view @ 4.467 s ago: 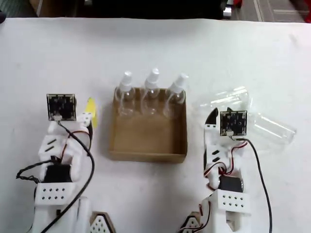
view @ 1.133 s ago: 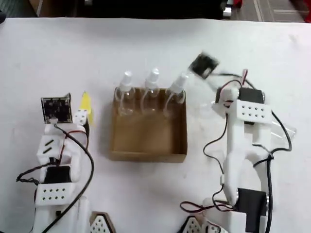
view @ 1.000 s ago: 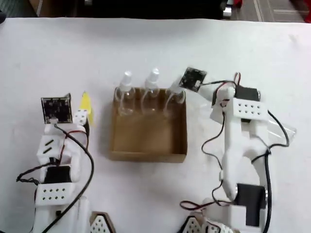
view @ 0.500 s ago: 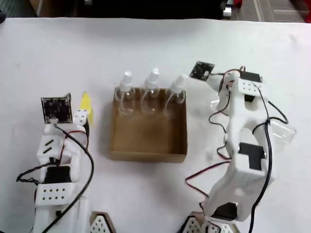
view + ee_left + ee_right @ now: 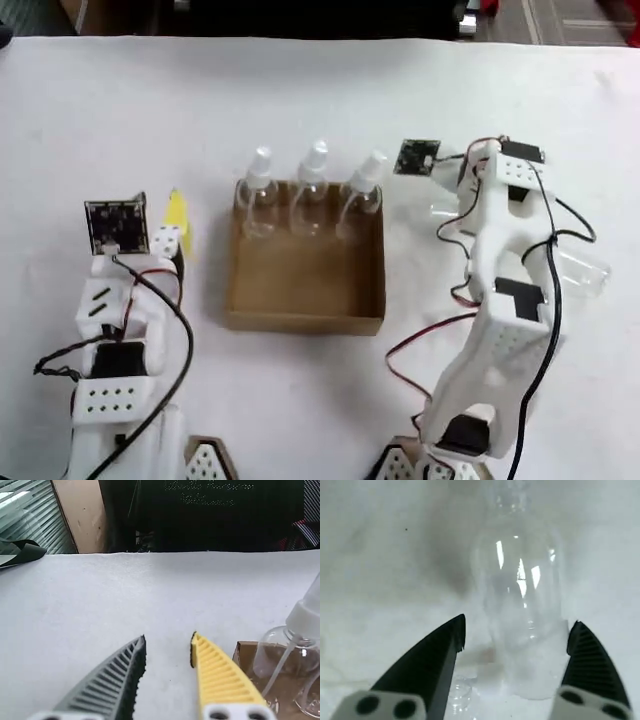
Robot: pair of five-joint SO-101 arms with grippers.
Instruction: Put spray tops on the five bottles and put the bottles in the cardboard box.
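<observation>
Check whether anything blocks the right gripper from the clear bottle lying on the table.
Nothing visible does. The right gripper hangs with its jaws open, and the clear bottle lies on the table directly between them, with no other thing in the gap.

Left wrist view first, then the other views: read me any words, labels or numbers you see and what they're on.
Dark panel behind the table: two lines of pale print, too blurred to read.
Bottles: no label that I can see.
Cardboard box: no print that I can see.
</observation>
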